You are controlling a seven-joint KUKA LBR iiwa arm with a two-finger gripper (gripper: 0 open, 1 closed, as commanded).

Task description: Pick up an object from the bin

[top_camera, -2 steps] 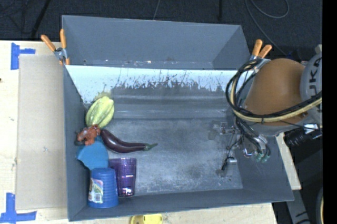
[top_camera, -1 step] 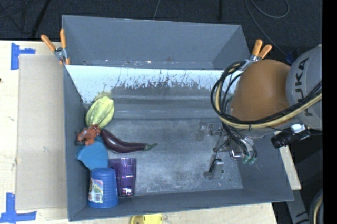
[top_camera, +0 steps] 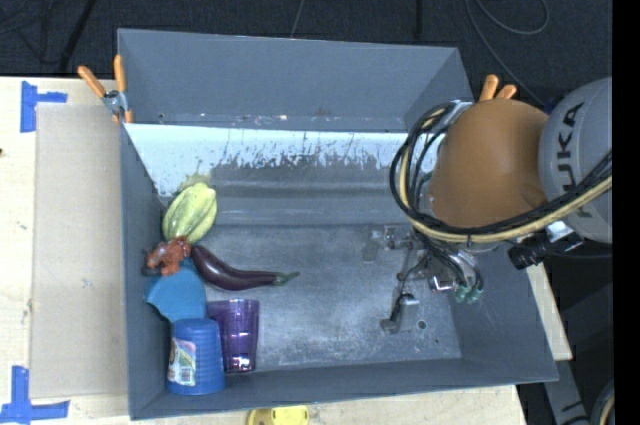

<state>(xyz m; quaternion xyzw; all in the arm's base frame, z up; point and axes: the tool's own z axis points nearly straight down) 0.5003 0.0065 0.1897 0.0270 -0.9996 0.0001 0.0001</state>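
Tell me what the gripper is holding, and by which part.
Nothing. The gripper is open over the bin's bare floor, away from the purple eggplant at left.

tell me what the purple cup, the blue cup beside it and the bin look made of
Purple cup: probably translucent plastic, glossy; its walls look see-through with darker edges. Blue cup: opaque, likely plastic, with a printed label on its side, though a coated can is possible. Bin: grey metal, bare or painted, matte, with pale scuff streaks on the back wall.
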